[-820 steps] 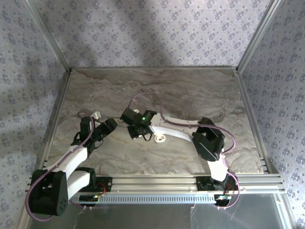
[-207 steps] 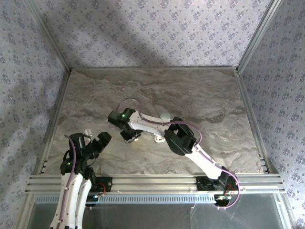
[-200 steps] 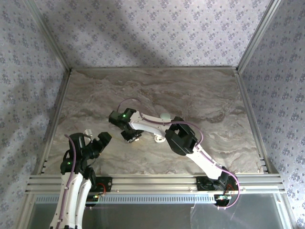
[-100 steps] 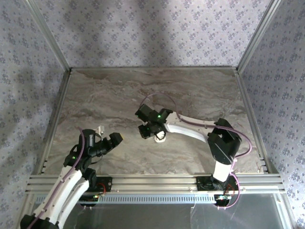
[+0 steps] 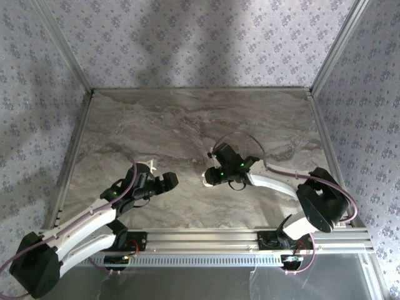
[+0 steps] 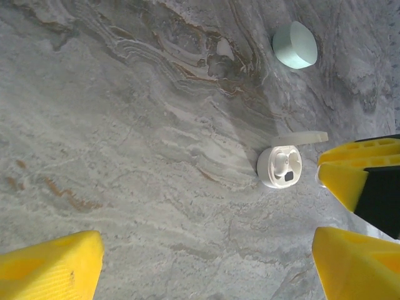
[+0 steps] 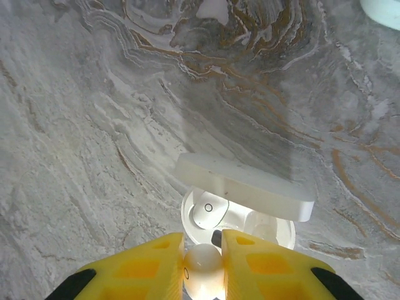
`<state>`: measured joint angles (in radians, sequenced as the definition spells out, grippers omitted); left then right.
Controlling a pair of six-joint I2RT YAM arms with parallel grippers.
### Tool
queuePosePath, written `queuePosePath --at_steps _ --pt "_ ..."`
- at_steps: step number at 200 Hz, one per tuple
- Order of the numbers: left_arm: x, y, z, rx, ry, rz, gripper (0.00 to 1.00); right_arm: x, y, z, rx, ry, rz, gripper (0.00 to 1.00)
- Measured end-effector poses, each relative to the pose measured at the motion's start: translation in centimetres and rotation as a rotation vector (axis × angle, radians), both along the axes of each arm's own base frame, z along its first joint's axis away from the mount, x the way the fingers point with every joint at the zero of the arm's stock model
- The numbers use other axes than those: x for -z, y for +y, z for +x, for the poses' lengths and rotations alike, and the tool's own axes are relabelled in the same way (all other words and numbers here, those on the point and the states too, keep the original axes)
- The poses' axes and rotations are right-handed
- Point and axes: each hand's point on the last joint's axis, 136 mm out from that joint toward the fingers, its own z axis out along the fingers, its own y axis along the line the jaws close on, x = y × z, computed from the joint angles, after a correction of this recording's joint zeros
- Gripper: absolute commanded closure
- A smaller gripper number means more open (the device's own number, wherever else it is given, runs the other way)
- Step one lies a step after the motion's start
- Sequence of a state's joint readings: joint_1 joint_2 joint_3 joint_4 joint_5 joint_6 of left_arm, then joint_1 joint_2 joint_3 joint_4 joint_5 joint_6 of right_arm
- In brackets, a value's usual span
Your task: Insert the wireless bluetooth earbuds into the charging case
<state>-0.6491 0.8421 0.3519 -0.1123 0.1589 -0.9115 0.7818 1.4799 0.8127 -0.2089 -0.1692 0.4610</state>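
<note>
The white charging case sits open on the marble table, its lid raised. One white earbud lies in the case's left socket. My right gripper is shut on a second white earbud, held just at the case's near rim. In the top view the right gripper is at the table's middle, over the case. My left gripper stands open to the left of the case, nothing between its fingers.
A closed mint oval case lies beyond the white case, also at the top right corner of the right wrist view. Metal rails border the table's near edge, with patterned walls around.
The right gripper has swung right from left of centre and now hangs over the open case with an earbud. The left arm has reached right toward the case, still open.
</note>
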Motion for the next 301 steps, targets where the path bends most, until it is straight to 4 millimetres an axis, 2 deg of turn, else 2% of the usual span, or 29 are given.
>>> queuePosePath --at_steps 38,78,301 --pt "-0.9 -0.9 1.0 -0.002 -0.034 0.000 0.14 0.1 -0.3 0.6 0.010 -0.012 0.044 0.76" --pt "-0.8 -1.3 1.3 -0.002 -0.038 0.013 0.14 0.4 -0.4 0.7 0.011 -0.012 0.060 0.76" --pt "-0.6 -1.1 1.5 -0.013 -0.039 0.028 0.15 2.3 -0.7 0.6 0.015 0.013 0.040 0.77"
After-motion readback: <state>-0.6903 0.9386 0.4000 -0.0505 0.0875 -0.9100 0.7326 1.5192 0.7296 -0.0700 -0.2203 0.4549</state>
